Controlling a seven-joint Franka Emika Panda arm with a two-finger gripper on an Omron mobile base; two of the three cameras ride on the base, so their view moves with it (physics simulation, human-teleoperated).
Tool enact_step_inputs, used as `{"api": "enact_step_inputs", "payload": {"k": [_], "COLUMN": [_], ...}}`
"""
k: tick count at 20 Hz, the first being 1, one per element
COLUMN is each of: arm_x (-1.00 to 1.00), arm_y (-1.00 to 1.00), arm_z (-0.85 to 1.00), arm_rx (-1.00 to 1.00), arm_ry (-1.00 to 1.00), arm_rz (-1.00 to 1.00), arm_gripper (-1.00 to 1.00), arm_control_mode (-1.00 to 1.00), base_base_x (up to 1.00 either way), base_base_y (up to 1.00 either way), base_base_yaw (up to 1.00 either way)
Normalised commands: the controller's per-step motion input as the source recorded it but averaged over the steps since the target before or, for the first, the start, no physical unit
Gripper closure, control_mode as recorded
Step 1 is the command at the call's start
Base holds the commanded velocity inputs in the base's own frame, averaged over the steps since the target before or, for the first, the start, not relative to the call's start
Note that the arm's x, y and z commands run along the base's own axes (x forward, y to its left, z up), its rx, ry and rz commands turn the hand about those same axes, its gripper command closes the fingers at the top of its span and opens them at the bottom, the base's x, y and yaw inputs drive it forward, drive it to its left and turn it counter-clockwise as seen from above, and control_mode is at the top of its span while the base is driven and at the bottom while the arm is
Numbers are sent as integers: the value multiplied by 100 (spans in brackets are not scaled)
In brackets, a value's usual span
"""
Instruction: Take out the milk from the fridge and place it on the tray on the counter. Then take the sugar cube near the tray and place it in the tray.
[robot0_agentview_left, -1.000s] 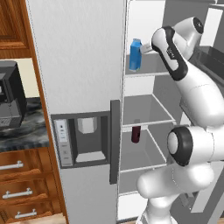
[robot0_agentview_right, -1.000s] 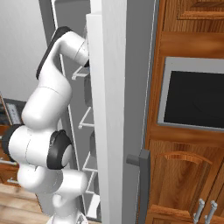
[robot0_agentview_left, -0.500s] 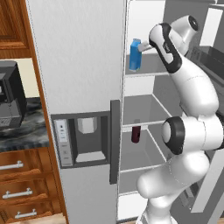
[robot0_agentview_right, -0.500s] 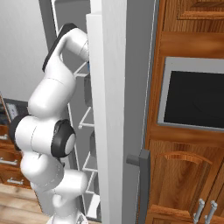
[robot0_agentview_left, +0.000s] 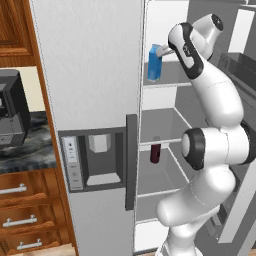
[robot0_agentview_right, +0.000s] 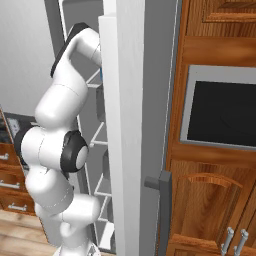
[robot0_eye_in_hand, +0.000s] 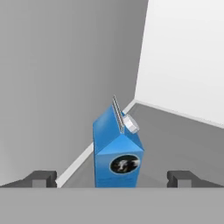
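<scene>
**Beside the milk, jaws wide**

Up on the fridge's top shelf, the gripper (robot0_eye_in_hand: 112, 178) stands spread wide, its 2 dark fingertips (robot0_eye_in_hand: 41, 178) on either side of the milk (robot0_eye_in_hand: 117, 151) with clear space between each tip and the carton; nothing is grasped. Seen from the hand, the milk stands upright on the grey shelf floor, near the corner where the darker side wall meets the white back wall, its gable ridge tilted and a small pale cap beside the ridge. A round dark emblem marks the carton's near face.

From the left base view, the gripper (robot0_agentview_left: 164, 50) sits just beside the milk (robot0_agentview_left: 154, 64), at the carton's top, on the side away from the fridge (robot0_agentview_left: 95, 75) door. 2 shelves below the milk, a dark red bottle (robot0_agentview_left: 155, 153) stands upright. The closed door beside the milk's compartment carries a dark vertical handle (robot0_agentview_left: 131, 162) and a recessed dispenser panel (robot0_agentview_left: 97, 160). Further from the milk, past that door, lies the black marble counter (robot0_agentview_left: 30, 152) above brown wooden drawers (robot0_agentview_left: 25, 212).
</scene>
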Motion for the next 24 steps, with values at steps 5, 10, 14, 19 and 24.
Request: {"api": "enact_step_inputs", "payload": {"k": [5,10,14,19,24], "arm_x": [16,15,11,9,2], "arm_y": [1,3,6,4,0], "arm_z": [0,0,0,-1,-11], "arm_rx": [0,0,0,0,0], "arm_ry": [0,0,0,0,0], "arm_rz": [0,0,0,0,1], "arm_gripper": [-100,-100,-100,-100,-100], "arm_control_mode": [-100,-100,-100,-100,-100], "base_base_x": [0,0,0,0,0], "base_base_y": [0,0,0,0,0], "base_base_yaw": [0,0,0,0,0]}}
